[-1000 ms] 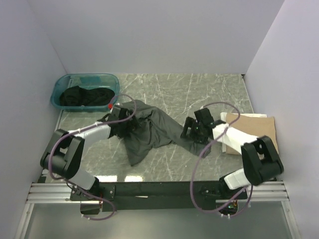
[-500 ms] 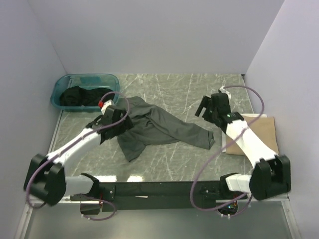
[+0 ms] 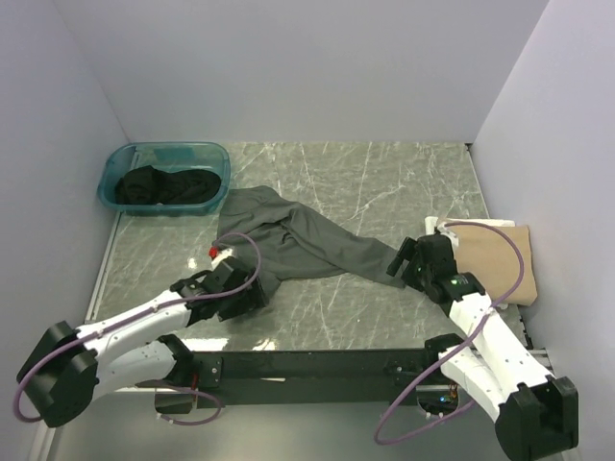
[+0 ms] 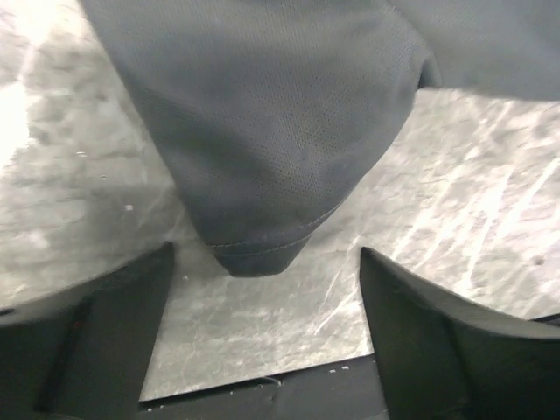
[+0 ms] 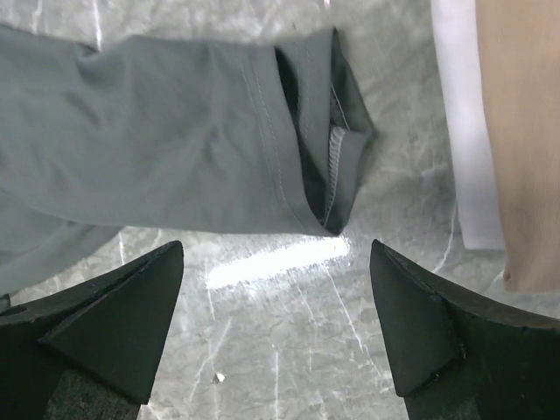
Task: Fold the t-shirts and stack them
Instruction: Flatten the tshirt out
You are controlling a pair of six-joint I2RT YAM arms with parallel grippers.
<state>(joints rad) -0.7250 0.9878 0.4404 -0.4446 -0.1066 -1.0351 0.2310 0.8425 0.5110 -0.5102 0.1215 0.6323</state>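
A dark grey-olive t-shirt (image 3: 298,240) lies crumpled and spread across the middle of the marble table. My left gripper (image 3: 252,288) is open and empty, just short of the shirt's near corner (image 4: 254,254). My right gripper (image 3: 405,261) is open and empty, just short of the shirt's right sleeve opening (image 5: 319,140). A folded tan t-shirt (image 3: 492,259) lies at the right on a white sheet (image 5: 459,131). Black t-shirts (image 3: 159,184) fill the teal tub.
The teal plastic tub (image 3: 165,154) stands at the back left. The white sheet (image 3: 476,223) under the tan shirt sits near the right wall. The table's near edge (image 4: 262,381) and the black rail lie close below the left gripper.
Both grippers have let go of the grey-olive shirt and drawn back toward the near edge. The shirt now lies flatter and wider, its right sleeve stretched out to the right.
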